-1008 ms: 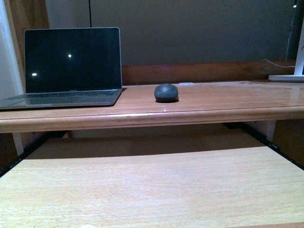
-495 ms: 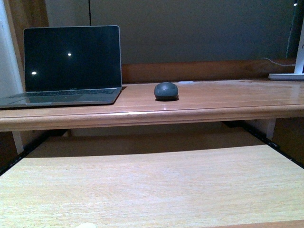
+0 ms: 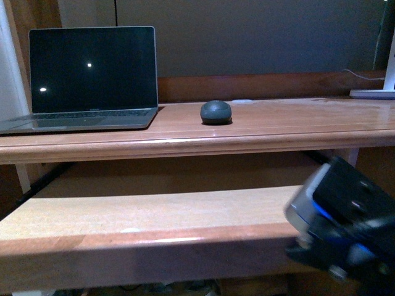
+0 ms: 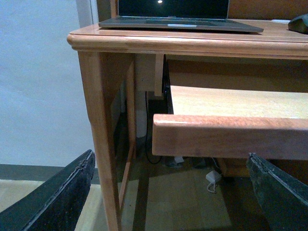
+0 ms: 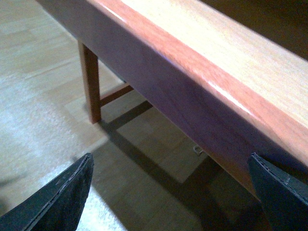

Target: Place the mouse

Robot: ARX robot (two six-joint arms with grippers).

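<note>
The dark grey mouse [image 3: 216, 112] sits on the upper desk top [image 3: 278, 126], to the right of the open laptop [image 3: 92, 77]; its edge shows at the far corner of the left wrist view [image 4: 299, 23]. My right gripper's blurred body [image 3: 342, 222] shows low at the right, in front of the pull-out shelf. My right gripper [image 5: 173, 199] is open and empty below the shelf's front edge [image 5: 202, 91]. My left gripper [image 4: 175, 197] is open and empty, low in front of the desk's left leg [image 4: 103, 139]. Both are far from the mouse.
A pull-out keyboard shelf [image 3: 154, 213] juts out below the desk top. A white lamp base [image 3: 373, 92] stands at the back right. Cables and a white plug [image 4: 211, 177] lie on the floor under the desk. A white wall [image 4: 38, 82] is left of the desk.
The shelf has been pushed further in, so its front edge now shows. My right arm has come into view at the lower right. The mouse and laptop have not moved on the desk.
</note>
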